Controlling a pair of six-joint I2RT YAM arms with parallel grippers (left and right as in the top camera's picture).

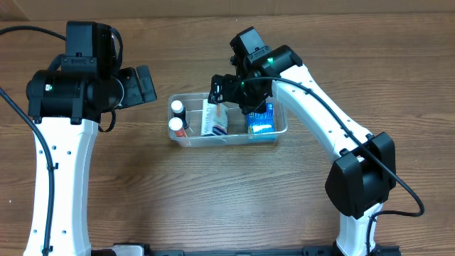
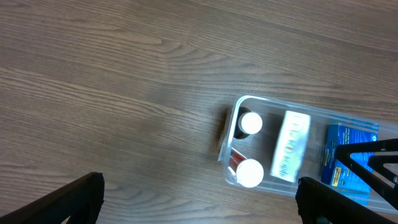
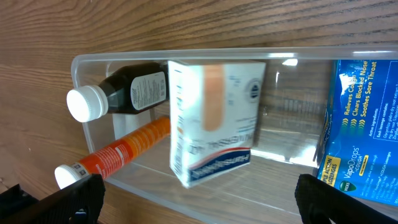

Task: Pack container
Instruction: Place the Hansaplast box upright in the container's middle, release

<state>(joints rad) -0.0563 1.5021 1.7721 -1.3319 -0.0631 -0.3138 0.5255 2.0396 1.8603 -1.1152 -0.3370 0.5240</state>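
We see right gripper [image 1: 240, 96] spread above container [image 1: 213, 141], centre | white box [image 1: 213, 119], blue box [image 1: 260, 122], two bottles [image 1: 176, 107] inside | left gripper [image 1: 147, 84] spread, upper left

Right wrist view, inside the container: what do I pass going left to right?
The dark bottle → the white box → the blue box. The orange bottle overlaps the dark bottle, so it is left out.

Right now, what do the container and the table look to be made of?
The container looks like clear, glossy plastic: contents show through its walls, which catch glare. The table looks like matte wood or wood-grain laminate, going by its streaked brown grain.
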